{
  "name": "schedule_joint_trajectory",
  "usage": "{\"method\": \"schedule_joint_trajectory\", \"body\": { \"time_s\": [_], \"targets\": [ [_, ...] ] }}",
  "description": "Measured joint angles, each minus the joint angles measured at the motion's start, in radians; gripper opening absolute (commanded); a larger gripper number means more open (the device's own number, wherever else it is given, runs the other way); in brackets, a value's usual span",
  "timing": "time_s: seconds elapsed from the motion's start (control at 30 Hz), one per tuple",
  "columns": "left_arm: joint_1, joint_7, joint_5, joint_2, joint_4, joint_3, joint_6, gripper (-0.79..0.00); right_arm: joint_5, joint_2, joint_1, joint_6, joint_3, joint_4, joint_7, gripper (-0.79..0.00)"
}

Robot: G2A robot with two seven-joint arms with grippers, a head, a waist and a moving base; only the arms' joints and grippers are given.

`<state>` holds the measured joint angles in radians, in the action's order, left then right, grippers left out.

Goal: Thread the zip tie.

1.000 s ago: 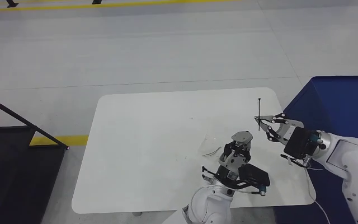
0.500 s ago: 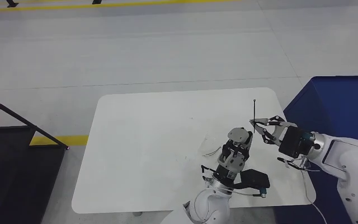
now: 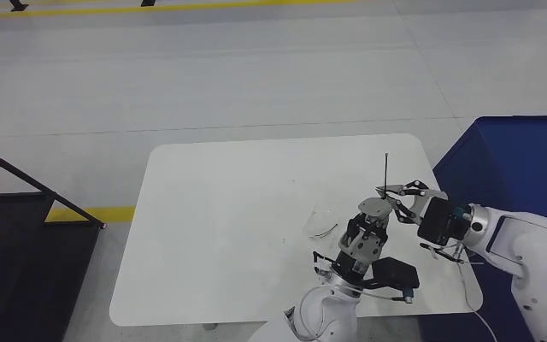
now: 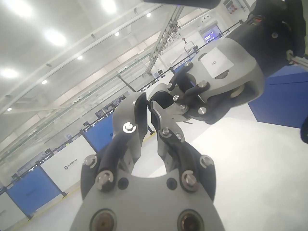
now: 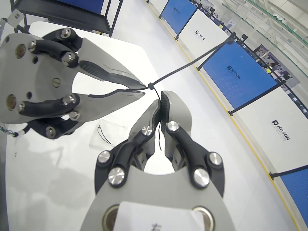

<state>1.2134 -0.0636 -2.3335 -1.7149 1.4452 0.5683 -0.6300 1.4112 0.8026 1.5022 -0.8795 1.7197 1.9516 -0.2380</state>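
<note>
A thin black zip tie (image 5: pixel 182 67) stands up over the white table (image 3: pixel 222 222) near its right side, its far end at the top (image 3: pixel 385 156). My right gripper (image 5: pixel 160 98) is shut on the tie's thin lower part, which hangs out below the pads. My left gripper (image 5: pixel 142 90) meets it tip to tip and is shut on the tie beside a small black block (image 5: pixel 150 86). From above, the right gripper (image 3: pixel 391 194) and the left gripper (image 3: pixel 376 205) touch almost at one spot. The left wrist view has its own gripper (image 4: pixel 147 105) against the right gripper's fingers (image 4: pixel 157 114).
A clear bag (image 3: pixel 322 225) with spare black ties (image 5: pixel 104 134) lies flat on the table just left of the grippers. A blue bin (image 3: pixel 504 162) stands past the table's right edge. A black shelf rack (image 5: pixel 72 8) stands beyond the table's left edge.
The right gripper has carried the upright tie leftward and closer to the left gripper. The left gripper has risen slightly to meet it, and its tips now pinch the tie.
</note>
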Motion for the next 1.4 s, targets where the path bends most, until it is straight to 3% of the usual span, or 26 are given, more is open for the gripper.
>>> {"method": "schedule_joint_trajectory", "body": {
  "time_s": [0.47,0.87,1.17,1.33,1.37,1.4],
  "targets": [
    [-0.005,0.022,-0.018,-0.006,-0.023,0.005,-0.002,-0.785,-0.034,0.002,-0.005,0.0,0.021,-0.025,-0.03,-0.785],
    [0.008,0.07,-0.135,0.003,-0.04,-0.005,0.134,-0.785,-0.116,0.003,-0.027,-0.012,0.043,-0.054,0.03,-0.785],
    [0.007,0.019,-0.008,0.005,0.013,-0.004,-0.021,-0.785,-0.101,0.003,-0.023,-0.032,0.035,-0.035,0.045,-0.785],
    [-0.002,0.002,-0.002,0.001,-0.012,-0.013,-0.029,-0.613,-0.081,0.004,-0.014,-0.038,0.025,-0.031,0.03,-0.785],
    [-0.004,0.0,-0.002,0.0,-0.016,-0.016,-0.028,-0.548,-0.078,0.004,-0.013,-0.041,0.023,-0.031,0.027,-0.785],
    [-0.005,-0.002,-0.003,-0.001,-0.019,-0.017,-0.029,-0.554,-0.077,0.005,-0.012,-0.046,0.021,-0.03,0.025,-0.785]
  ]
}}
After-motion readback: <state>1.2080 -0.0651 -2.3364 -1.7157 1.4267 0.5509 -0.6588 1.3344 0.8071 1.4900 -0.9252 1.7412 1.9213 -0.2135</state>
